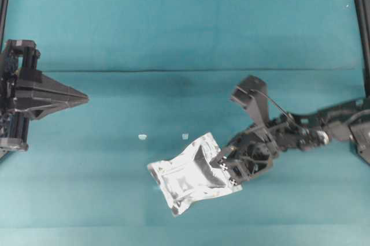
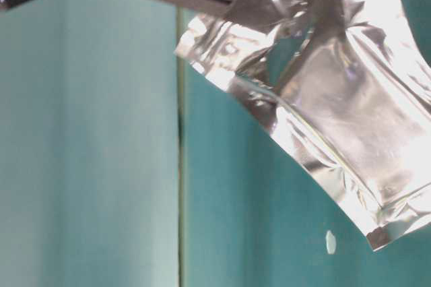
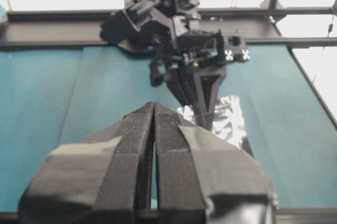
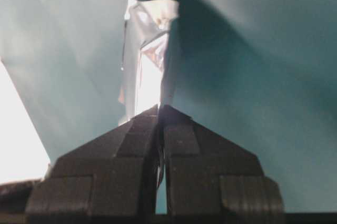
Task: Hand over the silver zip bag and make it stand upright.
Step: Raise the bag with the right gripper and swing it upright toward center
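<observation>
The right end effector (image 1: 226,168) is clenched on one edge of the silver zip bag (image 1: 188,175), its jaws pinched tight on the foil in the right wrist view, where the bag (image 4: 147,56) runs straight away from the fingertips. Seen from overhead, the bag sits at about 5 o'clock from the desk's (image 1: 173,38) centre, stretching toward 8 o'clock from the grip. In the table-level view it (image 2: 337,98) hangs slanted in the air with its lower corner free, so it appears lifted off the desk rather than lying on it. Holding it by one edge leaves the rest of the pouch exposed, which I judge suits a handover: the other arm gets a free edge to take. The left end effector (image 1: 81,97) waits at 9 o'clock, well apart from the bag, clenched and empty, pointing toward the middle. It would need to open before receiving. Two small white specks (image 1: 142,137) lie on the desk near the centre, untouched.
</observation>
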